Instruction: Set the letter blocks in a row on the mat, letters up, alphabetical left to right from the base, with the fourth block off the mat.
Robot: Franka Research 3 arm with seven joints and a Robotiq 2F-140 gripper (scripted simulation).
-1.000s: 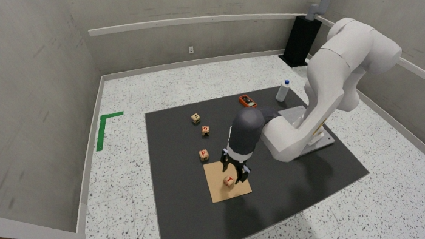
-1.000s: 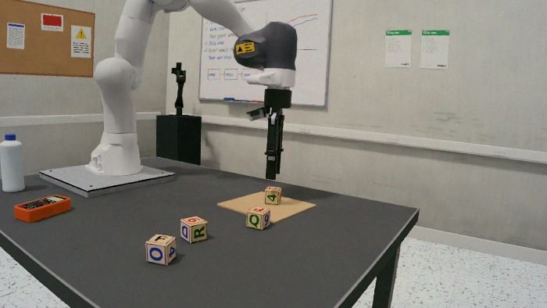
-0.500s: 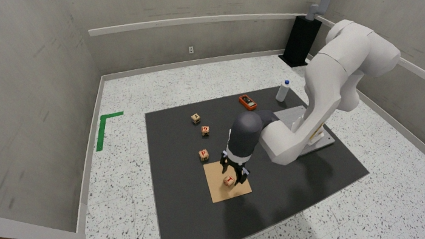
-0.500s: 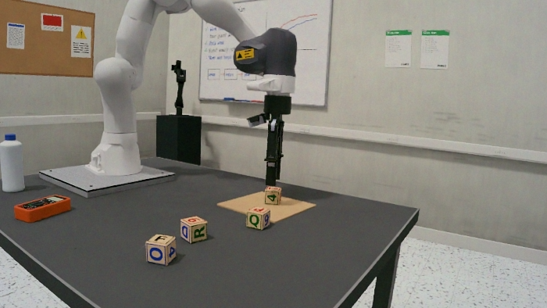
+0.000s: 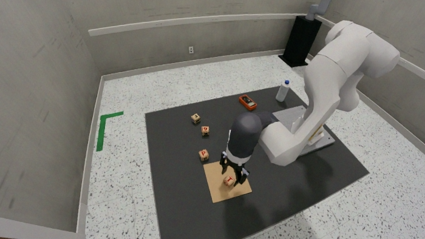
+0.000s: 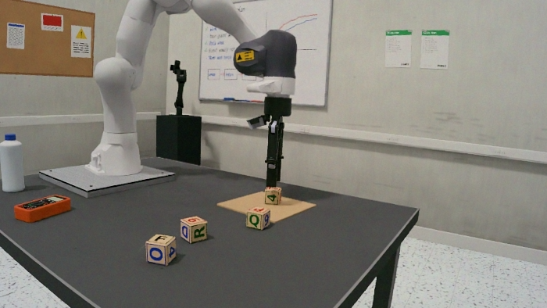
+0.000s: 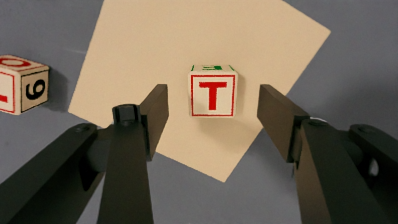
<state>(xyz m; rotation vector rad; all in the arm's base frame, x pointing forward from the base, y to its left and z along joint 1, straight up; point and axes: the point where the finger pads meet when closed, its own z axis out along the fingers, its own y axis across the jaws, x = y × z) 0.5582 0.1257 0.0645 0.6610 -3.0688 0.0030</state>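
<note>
A wooden block with a red T [image 5: 229, 181] [image 6: 273, 195] [image 7: 212, 91] on top stands on the tan mat [image 5: 215, 191] [image 6: 242, 203] [image 7: 150, 45]. My gripper [image 5: 233, 176] [image 6: 272, 184] [image 7: 213, 100] is open and empty. It points straight down over the T block, one finger on each side and clear of it, with the tips just above its top. A block with a red P [image 5: 203, 154] [image 6: 258, 217] [image 7: 22, 84] on top sits just off the mat's corner. A block with a red 9 [image 5: 205, 130] [image 6: 194, 229] on top and a block with a black F [image 5: 195, 118] [image 6: 160, 249] on top lie farther off on the dark table.
An orange meter [image 5: 248, 102] [image 6: 43, 207] and a white bottle [image 5: 282, 91] [image 6: 12, 162] stand near my base plate [image 5: 288, 116] [image 6: 78, 181]. The table's edge [image 6: 395, 238] runs close past the mat.
</note>
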